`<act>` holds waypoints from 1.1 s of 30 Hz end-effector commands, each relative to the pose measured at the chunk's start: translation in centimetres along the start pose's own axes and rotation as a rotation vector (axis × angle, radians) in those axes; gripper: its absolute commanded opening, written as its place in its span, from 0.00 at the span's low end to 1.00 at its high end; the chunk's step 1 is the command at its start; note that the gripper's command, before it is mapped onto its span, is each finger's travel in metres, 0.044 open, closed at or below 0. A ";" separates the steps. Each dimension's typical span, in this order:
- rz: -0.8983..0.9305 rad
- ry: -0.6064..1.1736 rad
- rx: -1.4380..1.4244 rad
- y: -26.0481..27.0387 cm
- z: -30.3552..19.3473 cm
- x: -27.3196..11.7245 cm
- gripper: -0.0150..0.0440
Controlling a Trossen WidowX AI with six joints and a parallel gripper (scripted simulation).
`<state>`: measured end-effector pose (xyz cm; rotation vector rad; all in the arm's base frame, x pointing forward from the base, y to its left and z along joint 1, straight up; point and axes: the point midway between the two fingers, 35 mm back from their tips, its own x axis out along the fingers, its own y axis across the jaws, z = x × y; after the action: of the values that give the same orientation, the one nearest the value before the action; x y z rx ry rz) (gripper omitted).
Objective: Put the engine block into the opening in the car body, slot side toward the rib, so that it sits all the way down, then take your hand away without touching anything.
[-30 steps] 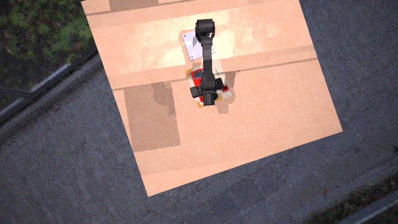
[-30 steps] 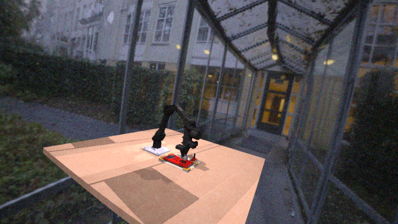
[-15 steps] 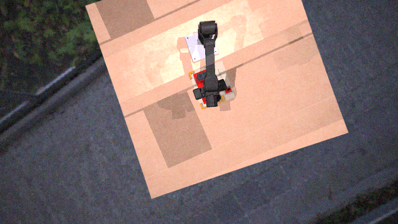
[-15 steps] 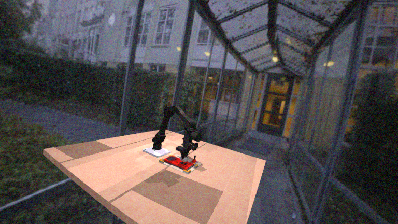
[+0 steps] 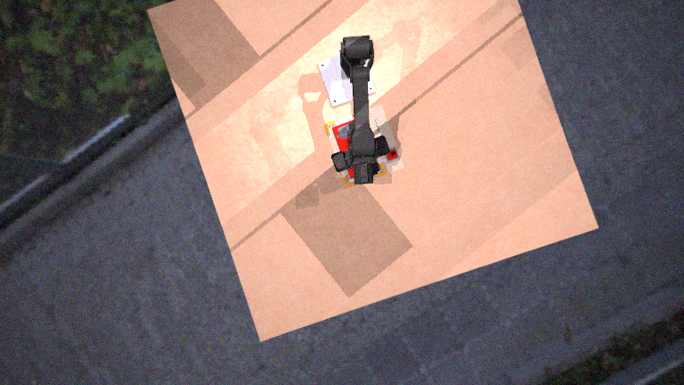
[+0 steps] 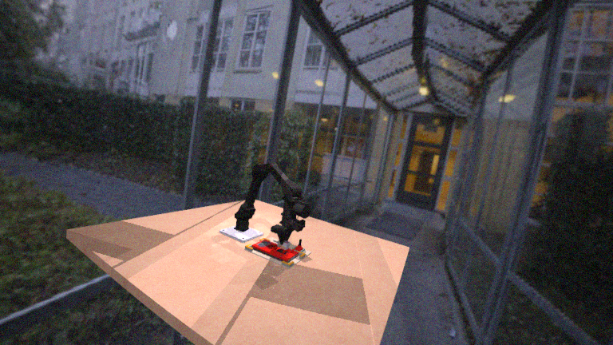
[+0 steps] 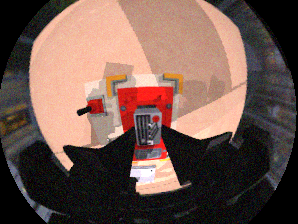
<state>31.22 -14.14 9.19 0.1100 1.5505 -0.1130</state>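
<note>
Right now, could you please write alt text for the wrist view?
The black parallel-jaw gripper is shut on a small grey engine block, holding it over the red car body. The body rests on a pale base with orange corner brackets, on a tan table.

Bench (image 5: 478,167) is showing as smooth matt board, pale peach, wood-like but grain is not readable. Arm (image 5: 359,102) is looking like matt black plastic or painted metal, cannot tell which. Car body (image 6: 274,249) is reading as glossy red plastic. Engine block (image 7: 148,125) is appearing grey, dull metallic finish. Base plate (image 5: 334,84) is looking smooth, flat white, slightly shiny.
</note>
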 end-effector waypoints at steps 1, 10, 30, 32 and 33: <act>-0.001 -0.002 0.004 0.0 0.1 0.0 0.52; -0.001 -0.002 0.043 -0.1 0.1 0.1 0.52; -0.001 -0.002 0.007 -0.1 0.1 0.5 0.52; -0.001 -0.002 0.012 -0.1 0.1 0.5 0.52; -0.001 -0.002 0.015 -0.1 0.1 0.5 0.52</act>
<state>31.26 -14.23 8.82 0.1120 1.5484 -0.1161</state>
